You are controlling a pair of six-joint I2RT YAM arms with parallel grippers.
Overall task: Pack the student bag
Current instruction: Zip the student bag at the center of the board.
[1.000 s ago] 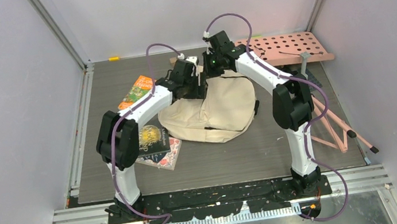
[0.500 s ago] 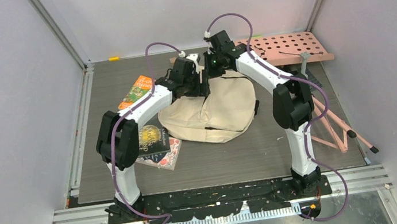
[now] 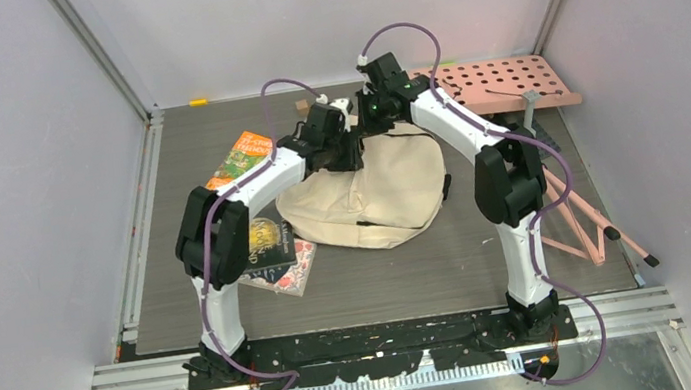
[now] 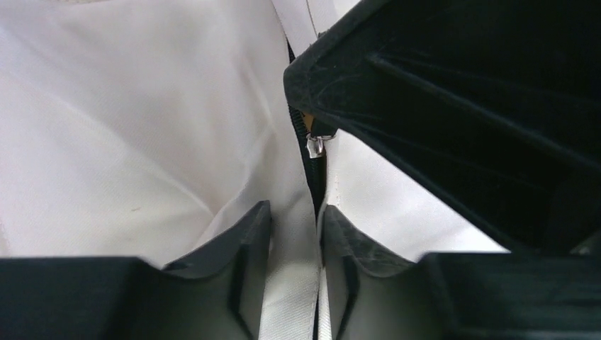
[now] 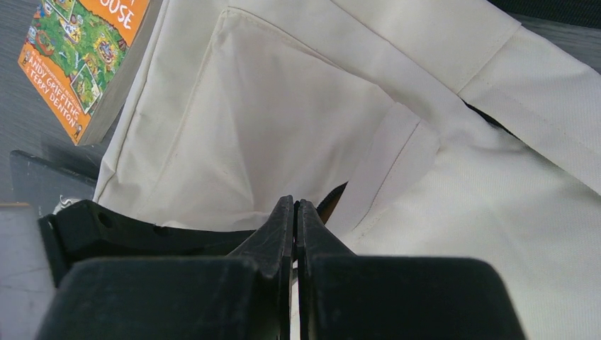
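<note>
The cream student bag lies mid-table with its top toward the back wall. Both grippers meet at that top edge. My left gripper has its fingers on either side of a cream fabric band beside the black zipper, and they are closing on it. My right gripper is shut; in the left wrist view its black tip holds the small metal zipper pull. From the right wrist, the closed right gripper sits over folded bag cloth.
An orange and green book lies left of the bag, also in the right wrist view as the orange book. A dark book sits on a red one under the left arm. A pink perforated board and pink rods are on the right.
The left arm has shifted slightly to the right along the bag's top, and its jaws have narrowed around the fabric. The right arm has not moved.
</note>
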